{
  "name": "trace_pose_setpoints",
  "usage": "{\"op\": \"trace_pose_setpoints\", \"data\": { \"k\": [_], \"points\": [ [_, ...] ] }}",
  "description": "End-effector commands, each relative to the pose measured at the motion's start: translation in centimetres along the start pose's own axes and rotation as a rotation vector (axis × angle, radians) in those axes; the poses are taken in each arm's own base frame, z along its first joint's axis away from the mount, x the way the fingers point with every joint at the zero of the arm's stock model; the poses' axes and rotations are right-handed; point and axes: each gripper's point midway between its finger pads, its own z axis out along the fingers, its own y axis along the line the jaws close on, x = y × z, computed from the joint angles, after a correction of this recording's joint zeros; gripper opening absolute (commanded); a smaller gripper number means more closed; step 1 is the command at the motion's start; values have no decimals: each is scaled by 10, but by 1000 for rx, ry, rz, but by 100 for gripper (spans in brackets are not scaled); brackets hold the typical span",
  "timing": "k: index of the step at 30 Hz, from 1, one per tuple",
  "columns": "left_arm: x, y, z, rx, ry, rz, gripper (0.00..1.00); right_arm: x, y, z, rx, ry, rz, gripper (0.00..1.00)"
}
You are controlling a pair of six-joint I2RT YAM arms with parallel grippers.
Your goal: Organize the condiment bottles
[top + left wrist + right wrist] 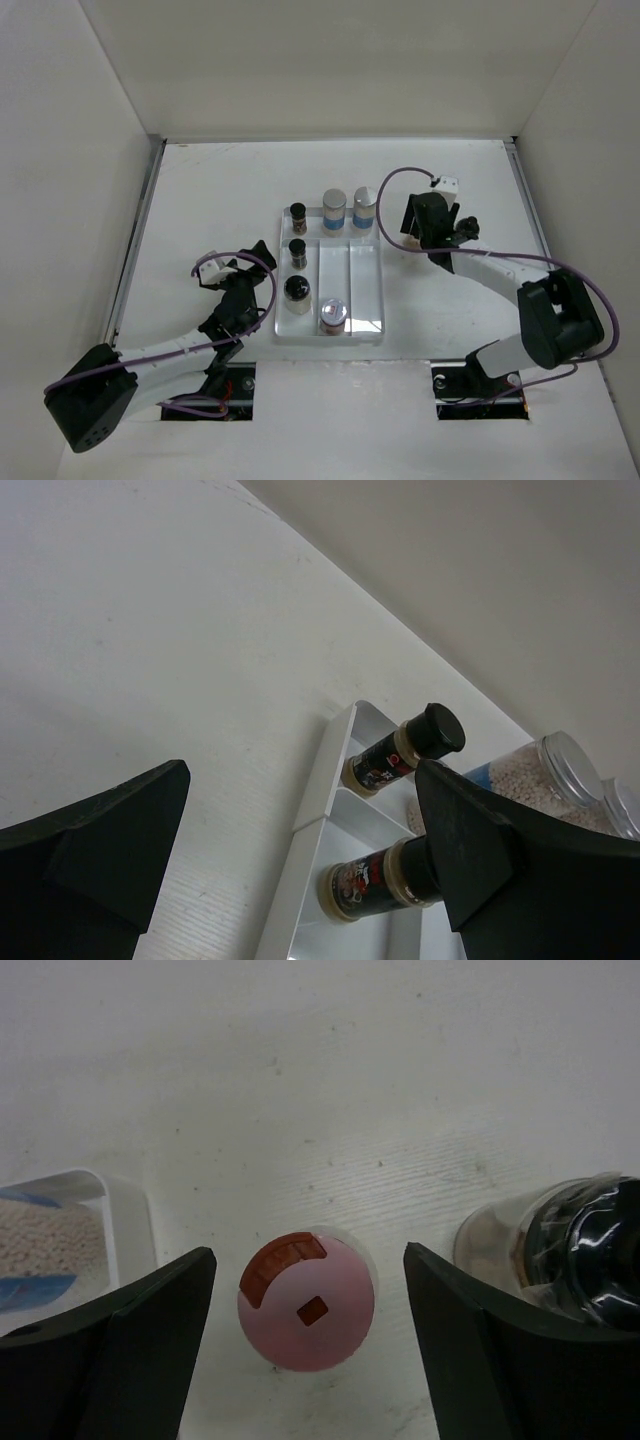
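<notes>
The right gripper has its jaws apart, one finger on either side of a pink-capped bottle and touching neither. The bottle stands upright on the surface. It looks small, light and rigid, and its smooth domed cap would likely slip, so closing low on the body under the cap seems safest. Just beyond one finger sits a black-lidded jar; beyond the other is a corner of the white tray. The left gripper hangs wide apart beside that tray, holding nothing.

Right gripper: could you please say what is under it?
A pink-capped bottle stands between the fingers, a black-lidded jar beside it; the bottle's body and label are hidden from above.
</notes>
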Motion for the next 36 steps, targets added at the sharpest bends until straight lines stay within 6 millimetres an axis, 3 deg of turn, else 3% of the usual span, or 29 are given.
{"op": "trace_pose_setpoints", "data": {
  "k": [1, 4, 6, 9, 14, 18, 24, 31, 34, 36],
  "points": [
    [11, 20, -6, -4, 20, 15, 100, -12, 11, 8, -33, -30, 52, 72],
    [10, 21, -6, -8, 15, 14, 100, -29, 11, 3, -32, -96, 64, 51],
    [11, 20, -6, -2, 21, 15, 100, -43, 7, -12, -21, -148, 65, 49],
    [12, 22, -5, -9, 21, 21, 100, -59, 19, -47, -78, -200, 62, 49],
    [15, 20, -5, -5, 32, 30, 100, -49, 66, -92, -251, -183, 47, 49],
    [13, 17, -6, 3, 29, 19, 100, -32, 102, -104, -343, -144, 47, 48],
    [11, 19, -6, 1, 24, 12, 100, -7, 140, -105, -418, -92, 14, 48],
    [12, 18, -6, 5, 27, 12, 100, 25, 143, -82, -362, -50, -24, 51],
    [12, 21, -5, -4, 24, 15, 100, 28, 139, -77, -335, -56, -36, 59],
    [13, 18, -6, 7, 31, 13, 100, 24, 139, -79, -334, -63, -42, 75]
  ]
}}
